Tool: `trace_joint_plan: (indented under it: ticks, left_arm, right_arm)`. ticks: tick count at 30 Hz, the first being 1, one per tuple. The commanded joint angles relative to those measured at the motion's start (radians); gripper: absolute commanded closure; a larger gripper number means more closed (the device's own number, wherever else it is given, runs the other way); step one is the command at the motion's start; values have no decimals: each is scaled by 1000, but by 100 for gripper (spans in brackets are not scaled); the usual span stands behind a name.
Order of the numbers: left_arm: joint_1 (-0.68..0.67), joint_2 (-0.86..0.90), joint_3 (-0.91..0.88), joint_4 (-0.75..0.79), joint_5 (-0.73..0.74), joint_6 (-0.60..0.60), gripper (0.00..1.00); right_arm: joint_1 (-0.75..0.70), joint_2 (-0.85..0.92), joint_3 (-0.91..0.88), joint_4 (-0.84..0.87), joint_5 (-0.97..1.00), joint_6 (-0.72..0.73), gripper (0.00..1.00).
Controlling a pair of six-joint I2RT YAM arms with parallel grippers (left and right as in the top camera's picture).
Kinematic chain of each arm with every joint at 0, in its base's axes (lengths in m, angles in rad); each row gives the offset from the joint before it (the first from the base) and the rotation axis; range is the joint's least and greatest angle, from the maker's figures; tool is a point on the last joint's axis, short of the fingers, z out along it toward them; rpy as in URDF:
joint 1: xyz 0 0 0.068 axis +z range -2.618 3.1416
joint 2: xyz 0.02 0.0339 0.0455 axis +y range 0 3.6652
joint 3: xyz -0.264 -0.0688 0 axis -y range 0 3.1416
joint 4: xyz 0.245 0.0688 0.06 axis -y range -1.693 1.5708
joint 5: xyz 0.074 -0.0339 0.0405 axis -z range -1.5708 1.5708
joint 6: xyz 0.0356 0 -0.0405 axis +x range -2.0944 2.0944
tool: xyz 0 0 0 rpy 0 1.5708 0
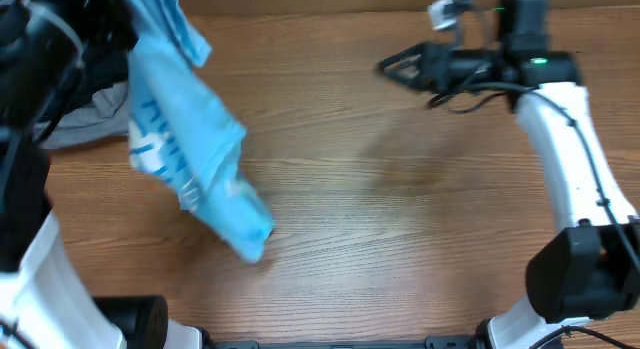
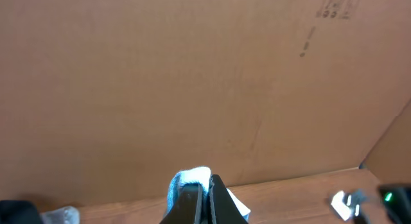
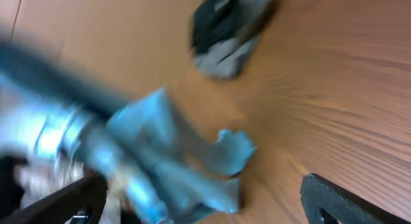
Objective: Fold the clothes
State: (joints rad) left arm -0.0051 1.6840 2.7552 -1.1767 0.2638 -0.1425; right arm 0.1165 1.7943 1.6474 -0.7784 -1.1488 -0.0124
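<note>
We see the sky-blue T-shirt point(image 1: 185, 139) hanging over the left side of the wood-grain table point(image 1: 400, 209).
Left gripper point(image 2: 204, 197) is clamped on its fabric, w/ a brown cardboard wall point(image 2: 192, 76) behind; right gripper point(image 1: 392, 65) is spread wide, well apart. Grey garment point(image 1: 85, 124) lies far left.

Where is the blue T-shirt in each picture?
Overhead: the blue T-shirt hangs at the left, over the wood table.
Left wrist: just a bit at the bottom middle, pinched in the left claw.
Right wrist: blurry, at the lower left.
Shared landmark: the wood table, in all three views.
</note>
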Motion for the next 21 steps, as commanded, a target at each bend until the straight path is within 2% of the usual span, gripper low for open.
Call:
trace_joint_plan:
  ticks: [1,5,8,11,17,19,20,21]
  left_arm:
    - [3,14,8,53,92,-58,96]
    - [3,3,17,92,313,-132,96]
    - [-12,-12,18,87,508,-156,96]
    - [-28,-29,18,79,541,-161,96]
    - [-29,-53,17,58,511,-157,96]
    - [-29,-51,17,56,512,-157,96]
    - [-29,-51,17,56,513,-157,96]
    - [-29,-51,17,56,514,-157,96]
  right_arm:
    - [139,-16,2,24,-64,-235,0]
    - [325,-15,2,168,39,-229,0]
    - [438,-15,2,252,206,-149,0]
    - [479,-15,2,274,268,-106,0]
    - [489,-14,2,272,291,-102,1]
    - [489,-13,2,274,309,-85,9]
    - [489,-13,2,273,323,-84,17]
    - [489,-13,2,273,351,-83,32]
